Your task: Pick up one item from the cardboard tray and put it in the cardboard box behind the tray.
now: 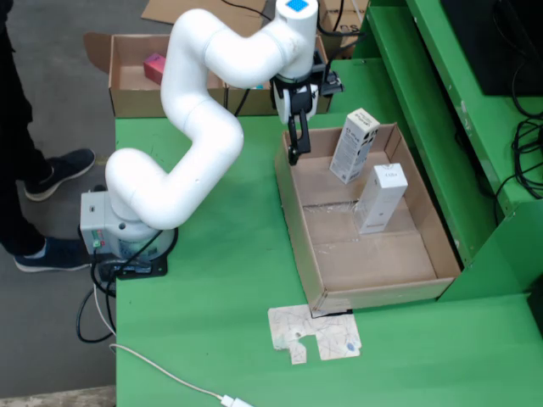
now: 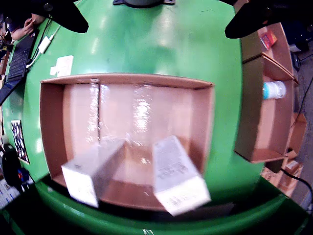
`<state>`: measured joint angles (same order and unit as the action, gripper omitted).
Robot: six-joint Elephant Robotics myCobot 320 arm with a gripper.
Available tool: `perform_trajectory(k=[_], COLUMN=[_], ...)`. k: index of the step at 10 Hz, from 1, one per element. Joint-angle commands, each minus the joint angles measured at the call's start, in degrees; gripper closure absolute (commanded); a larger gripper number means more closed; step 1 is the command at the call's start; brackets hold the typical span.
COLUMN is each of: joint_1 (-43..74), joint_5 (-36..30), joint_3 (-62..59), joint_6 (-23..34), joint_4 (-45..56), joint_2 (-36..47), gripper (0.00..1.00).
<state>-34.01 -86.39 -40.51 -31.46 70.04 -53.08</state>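
The cardboard tray lies on the green table and holds two upright white cartons: one near its far end, one at mid-right. In the wrist view both cartons stand along the tray's lower side. My gripper hangs over the tray's far-left corner, apart from both cartons. It is open: its dark fingers sit wide apart at the top corners of the wrist view with nothing between them. Behind the tray stands the cardboard box with a pink item inside.
In the wrist view the box also holds a white and blue bottle. A flat cardboard scrap lies in front of the tray. A white cable crosses the table's front left. A green frame rises to the right. A person's legs stand at left.
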Motion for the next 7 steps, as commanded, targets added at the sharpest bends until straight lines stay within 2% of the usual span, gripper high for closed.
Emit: perform_trajectory(k=[1, 7], joint_1=[4.7, 8.9], joint_5=[1.4, 0.8], joint_3=[-18.2, -20.1], joint_6=[2.4, 5.7], joint_4=[6.4, 10.1], joint_2=[-1.5, -0.2], gripper=[0.00, 0.00])
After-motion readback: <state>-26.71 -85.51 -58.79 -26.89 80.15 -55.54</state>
